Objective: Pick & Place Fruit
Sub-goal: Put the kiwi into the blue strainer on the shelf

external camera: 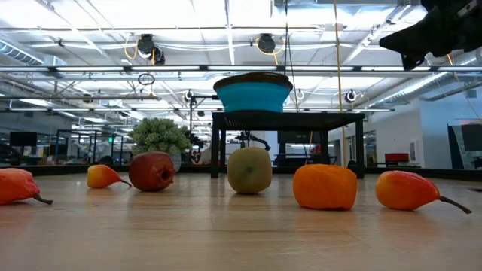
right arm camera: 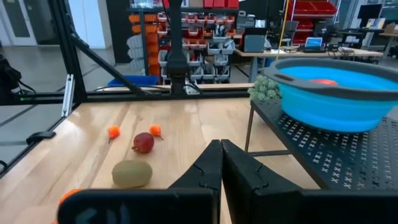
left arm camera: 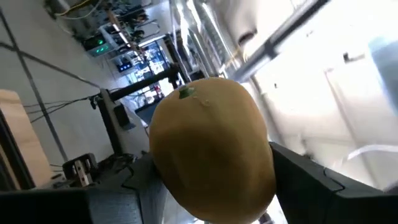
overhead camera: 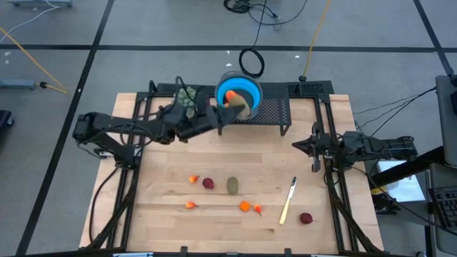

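Held in the left gripper (overhead camera: 239,108): a tan, potato-coloured fruit (left arm camera: 211,149), oval and smooth, with a tiny green stem mark on top; clamped between the two dark fingers (left arm camera: 311,180), well above the blue bowl (overhead camera: 239,89). Something red-orange (right arm camera: 322,81) already inside the bowl. Bowl on a low black mesh stand (overhead camera: 275,111) at the far edge of the table, with a bushy pale-green plant ball (overhead camera: 187,100) just beside it on the left.

Spread across the near half of the wooden table (overhead camera: 157,214): a dark red round piece (overhead camera: 208,183), an olive-green oval one (overhead camera: 233,185) just beside it, small orange pieces (overhead camera: 245,206) in front, and another dark red round piece (overhead camera: 306,218) well apart on the right. Near that one, a pale slim knife-like tool (overhead camera: 288,202), lying at a slant. Seen from table height: orange pear-shaped pieces with thin stems (external camera: 410,190), a lumpy orange one (external camera: 324,186), the green oval end-on.

Right gripper (overhead camera: 316,151) parked at the table's right side, fingers (right arm camera: 239,171) pressed together, holding nothing.

Light wood planks on a black frame; grey tiled floor around, cables and a yellow cord. Beyond the table, a big open workshop with shelves, desks and ceiling strip lights.
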